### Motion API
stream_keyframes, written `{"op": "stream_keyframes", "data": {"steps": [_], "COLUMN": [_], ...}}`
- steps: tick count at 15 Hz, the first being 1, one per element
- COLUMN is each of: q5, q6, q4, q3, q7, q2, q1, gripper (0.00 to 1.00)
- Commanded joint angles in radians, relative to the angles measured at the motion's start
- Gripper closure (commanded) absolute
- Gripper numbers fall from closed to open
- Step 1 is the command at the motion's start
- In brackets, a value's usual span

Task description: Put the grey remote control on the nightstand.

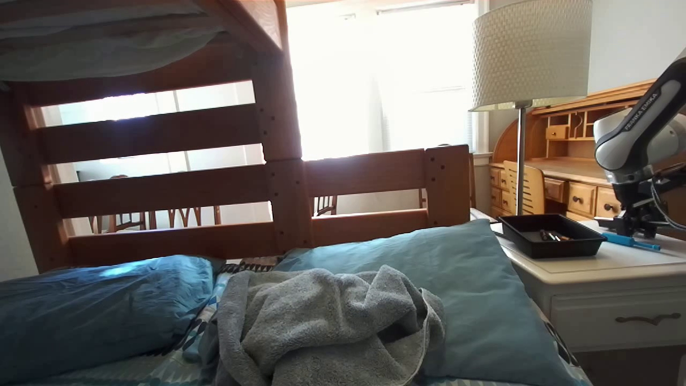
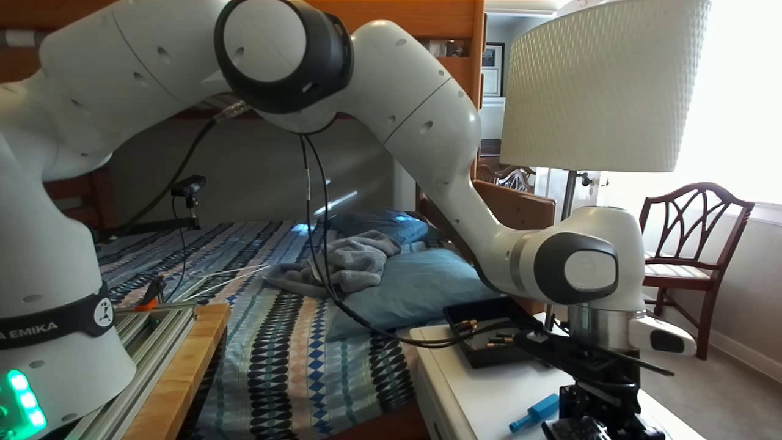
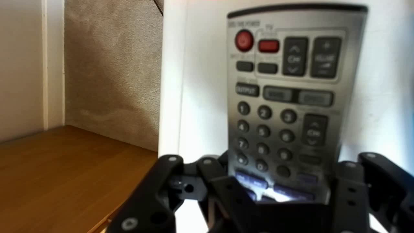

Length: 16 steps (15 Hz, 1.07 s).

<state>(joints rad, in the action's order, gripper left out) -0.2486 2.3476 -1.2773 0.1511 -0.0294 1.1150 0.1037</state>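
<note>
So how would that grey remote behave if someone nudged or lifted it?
The grey remote is probably stiff: its side edges run straight. It may be a bit slippery, since its metallic-looking face catches a glint. It seems unlikely to roll, having a broad, flat-looking face.

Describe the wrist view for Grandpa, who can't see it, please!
A grey remote control has its lower end below the fingers of the black tool, with the white nightstand behind. Two red buttons sit near the remote's top.

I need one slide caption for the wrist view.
The remote lies face up on the nightstand, below the hand.
</note>
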Motion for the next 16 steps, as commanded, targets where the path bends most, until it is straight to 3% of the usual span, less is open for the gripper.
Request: {"op": "stream_keyframes", "data": {"steps": [1, 7, 9, 11, 16], "q5": [0.035, 0.036, 0.035, 0.035, 0.039], "q6": [-0.009, -0.011, -0.008, -0.006, 0.013], "q4": [0.055, 0.072, 0.070, 0.071, 0.053], "q3": [-0.008, -0.009, -0.010, -0.010, -0.016], "q7": [0.006, 0.005, 0.003, 0.004, 0.001], "q2": [0.031, 0.032, 0.028, 0.026, 0.009], "q1": [0.007, 0.009, 0.010, 0.009, 0.013], "gripper": [0.55, 0.12, 0.04, 0.00, 0.00]}}
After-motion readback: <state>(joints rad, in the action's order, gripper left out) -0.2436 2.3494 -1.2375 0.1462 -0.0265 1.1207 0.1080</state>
